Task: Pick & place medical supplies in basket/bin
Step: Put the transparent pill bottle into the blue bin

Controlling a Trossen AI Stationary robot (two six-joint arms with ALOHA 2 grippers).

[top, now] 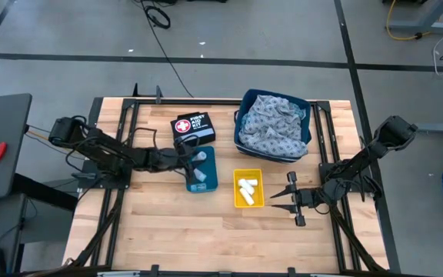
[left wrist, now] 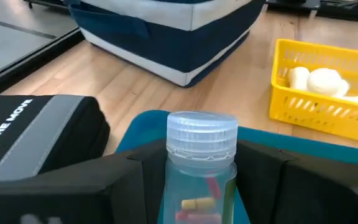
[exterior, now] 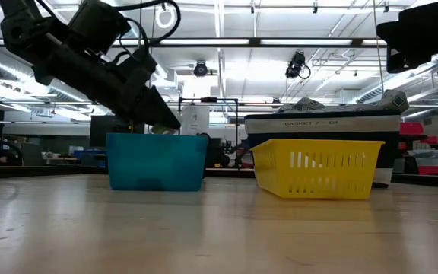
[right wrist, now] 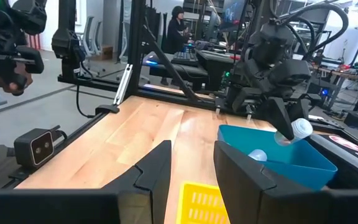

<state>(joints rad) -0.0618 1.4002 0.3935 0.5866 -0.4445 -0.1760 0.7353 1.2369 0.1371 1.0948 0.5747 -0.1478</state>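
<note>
My left gripper (top: 193, 158) reaches in from the table's left over the teal bin (top: 208, 181) and is shut on a small clear bottle with a ribbed white cap (left wrist: 202, 133); coloured bits show inside it. A second capped bottle (top: 200, 178) lies in the bin. White gauze rolls (top: 246, 189) lie in the yellow basket (top: 258, 201). Patterned light blue and grey cloths (top: 271, 127) fill the navy basket (top: 244, 100). My right gripper (top: 292, 199) is open, just right of the yellow basket, touching nothing. My left gripper pinches the bottle's clear body just below the cap (left wrist: 199, 177) between its two fingers (left wrist: 135, 177), one on each side. The fingers come from the table's left, slanting down. The cap end (right wrist: 301, 128) sticks out past the fingertips above the teal bin; the bottle's lower end is hidden.
The black pouch with a red-and-white cross label (top: 193, 125) lies just beyond the teal bin. Bare wood stretches along the table's near side (top: 206, 238). In the low view the teal bin (exterior: 157, 161) and yellow basket (exterior: 318, 166) stand side by side.
</note>
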